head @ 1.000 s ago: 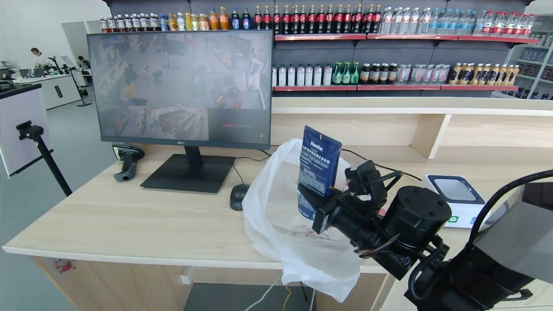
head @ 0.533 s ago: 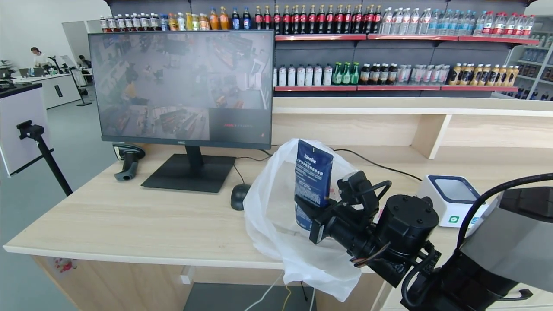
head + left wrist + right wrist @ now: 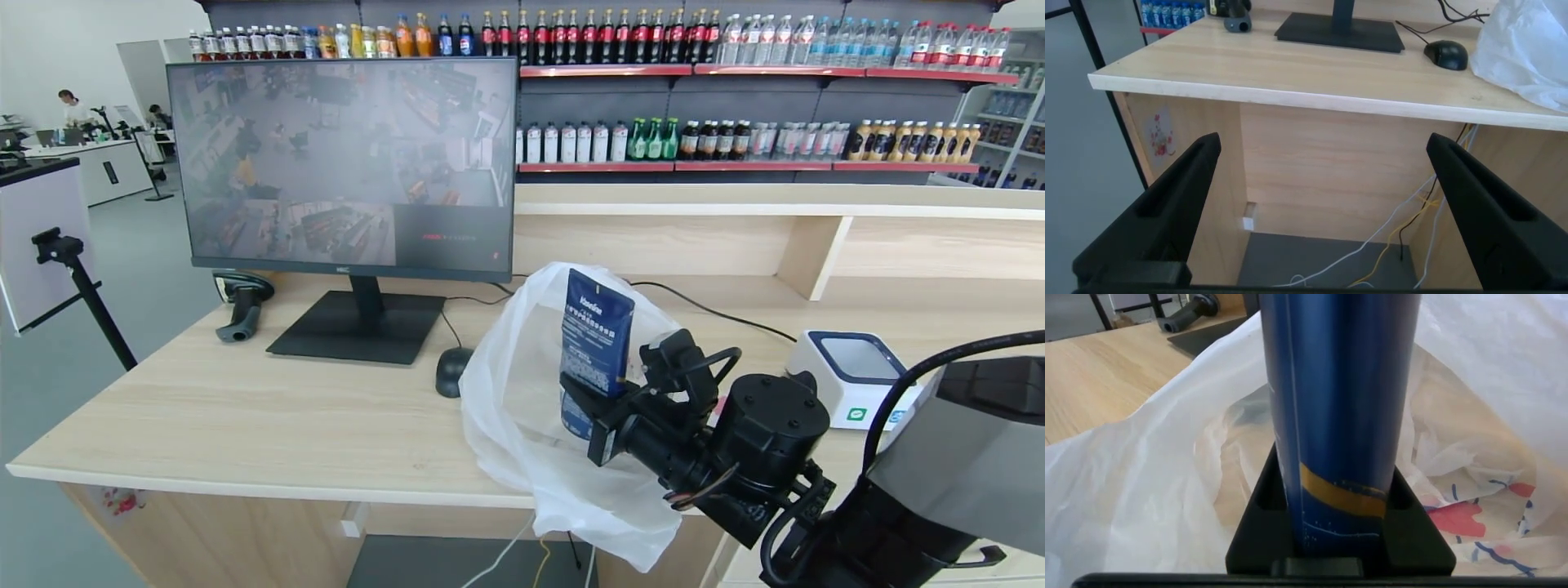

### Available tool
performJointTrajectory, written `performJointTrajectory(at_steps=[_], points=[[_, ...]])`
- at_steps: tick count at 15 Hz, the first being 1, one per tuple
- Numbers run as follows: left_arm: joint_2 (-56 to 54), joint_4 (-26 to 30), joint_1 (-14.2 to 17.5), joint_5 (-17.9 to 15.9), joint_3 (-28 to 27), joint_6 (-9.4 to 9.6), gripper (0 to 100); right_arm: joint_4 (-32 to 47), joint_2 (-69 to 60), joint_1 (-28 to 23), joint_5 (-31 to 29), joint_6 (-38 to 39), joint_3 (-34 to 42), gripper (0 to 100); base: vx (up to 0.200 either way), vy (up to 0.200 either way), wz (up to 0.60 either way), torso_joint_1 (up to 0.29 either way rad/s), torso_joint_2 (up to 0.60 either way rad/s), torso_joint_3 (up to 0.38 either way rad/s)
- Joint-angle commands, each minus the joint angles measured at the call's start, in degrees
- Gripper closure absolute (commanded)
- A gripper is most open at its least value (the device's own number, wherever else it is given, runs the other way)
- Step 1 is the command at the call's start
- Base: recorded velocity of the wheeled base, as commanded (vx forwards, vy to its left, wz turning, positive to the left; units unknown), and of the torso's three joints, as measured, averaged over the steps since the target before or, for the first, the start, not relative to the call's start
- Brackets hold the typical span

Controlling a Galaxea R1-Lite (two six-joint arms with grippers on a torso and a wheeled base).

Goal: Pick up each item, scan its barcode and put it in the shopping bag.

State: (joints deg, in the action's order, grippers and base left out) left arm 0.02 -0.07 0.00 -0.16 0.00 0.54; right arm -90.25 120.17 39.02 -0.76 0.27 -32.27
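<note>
The wooden counter [image 3: 245, 408] carries the white shopping bag [image 3: 522, 425], its mouth open. Upright over that mouth, perhaps dipping in, is the blue pouch [image 3: 596, 335], pinched by the right gripper [image 3: 581, 390]. The left gripper [image 3: 1323, 147], fingers spread, is held level in front of the counter.

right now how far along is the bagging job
Done: the blue pouch is picked up; whether it was scanned at the scanner cannot be told. In hand: the right gripper is shut on the pouch, holding it upright at the open mouth of the shopping bag. To do: lower and release it. The left gripper is held open in front of the counter edge.
</note>
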Motion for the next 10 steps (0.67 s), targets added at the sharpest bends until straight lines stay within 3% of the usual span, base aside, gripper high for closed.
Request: performJointTrajectory(at_steps=[1,8,9,10], points=[[0.0,0.0,0.0,0.0,0.0,-0.01,0,0.2,0.3,0.0,0.0,0.0,0.2,100,0.0,0.0,0.0,0.0,0.0,0.0],[0.0,0.0,0.0,0.0,0.0,0.08,0,0.2,0.4,0.1,0.0,0.0,1.4,100,0.0,0.0,0.0,0.0,0.0,0.0],[0.0,0.0,0.0,0.0,0.0,0.08,0,0.2,0.6,0.1,0.0,0.0,1.5,0,0.0,0.0,0.0,0.0,0.0,0.0],[0.0,0.0,0.0,0.0,0.0,0.08,0,0.2,0.8,0.1,0.0,0.0,1.8,0,0.0,0.0,0.0,0.0,0.0,0.0]])
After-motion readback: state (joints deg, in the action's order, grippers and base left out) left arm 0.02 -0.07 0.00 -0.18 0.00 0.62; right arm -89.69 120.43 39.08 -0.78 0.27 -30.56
